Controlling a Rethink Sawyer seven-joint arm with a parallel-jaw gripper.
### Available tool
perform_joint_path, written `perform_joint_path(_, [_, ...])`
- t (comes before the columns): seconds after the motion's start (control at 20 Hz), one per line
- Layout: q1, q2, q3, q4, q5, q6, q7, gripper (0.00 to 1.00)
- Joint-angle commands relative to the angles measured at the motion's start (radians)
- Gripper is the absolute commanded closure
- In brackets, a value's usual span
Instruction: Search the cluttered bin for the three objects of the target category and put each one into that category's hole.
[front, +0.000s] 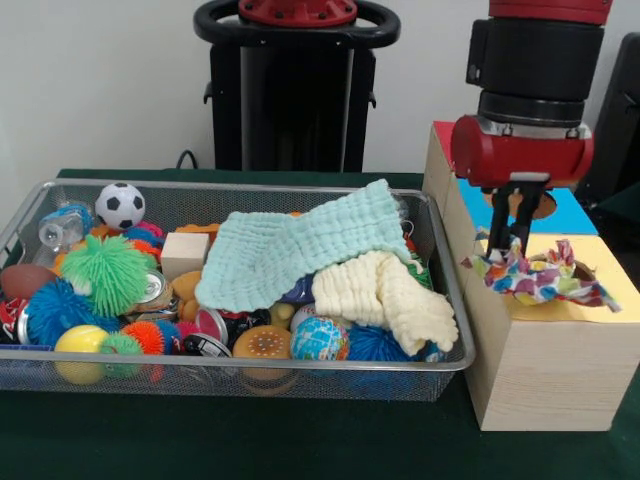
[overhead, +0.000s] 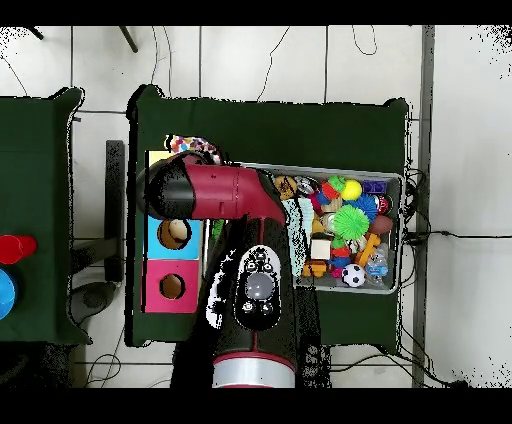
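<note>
front view shows the gripper hanging over the yellow top of the wooden box, its dark fingers pinched on the multicoloured cloth, so it's closed on fabric, not empty. the cloth hangs bunched above the yellow face, partly hiding the round hole w/ a tail trailing toward the box's right edge; it's held above the surface, not down inside. in the wire bin two more cloths are left on top of the clutter: a mint green cloth spread across the middle and a cream cloth folded just beside it, touching it. round them are spiky balls, a soccer ball, a wood block, cans. overhead view only gives the arm across the box w/ the patterned fabric peeking past it at the yellow end; blue and pink sections sit farther along. judged risk: if the fingers let go now, the cloth prob ends up bridged over the rim instead of dropping, since so much hangs over the flat top. it could also snag on a finger and get dragged off the box edge when the arm lifts. later, grabbing the green cloth may pull the cream one along w/ it.
</note>
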Motion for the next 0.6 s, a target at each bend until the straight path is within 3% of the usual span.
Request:
perform_joint_path(0.05, [0.020, 0.098, -0.069, 0.122, -0.023, -0.107, 0.285, 1.00])
perform_joint_path(0.25, [0.069, 0.123, -0.130, 0.111, -0.009, -0.018, 0.281, 1.00])
perform_joint_path(0.6, [0.118, 0.128, -0.158, 0.120, 0.018, 0.104, 0.269, 1.00])
